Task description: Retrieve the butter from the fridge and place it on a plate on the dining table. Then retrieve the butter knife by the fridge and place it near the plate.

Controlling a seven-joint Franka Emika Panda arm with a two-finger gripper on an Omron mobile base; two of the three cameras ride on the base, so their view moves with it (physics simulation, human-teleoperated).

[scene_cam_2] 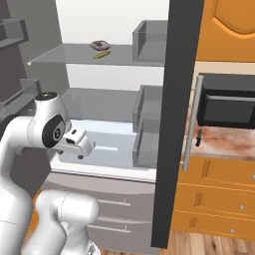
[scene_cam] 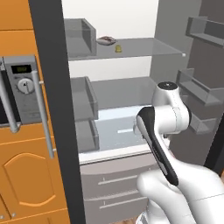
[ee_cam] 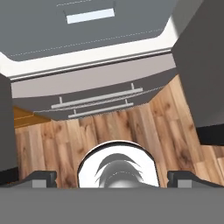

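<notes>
Butter (scene_cam: pixel 118 49) on open fridge's (scene_cam: pixel 131 96) upper shelf (scene_cam: pixel 144 48)

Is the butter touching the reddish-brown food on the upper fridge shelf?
Apart. The left base view shows bare shelf between the butter and the reddish-brown food.

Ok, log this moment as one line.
fridge: doors open | butter: top shelf, beside reddish food | gripper: open, empty, pointing at floor

Fridge (scene_cam: pixel 131 65) doors swung wide; upper shelf (scene_cam: pixel 144 48) front unobstructed, door bins (scene_cam: pixel 81 37) crowding both sides.
</notes>
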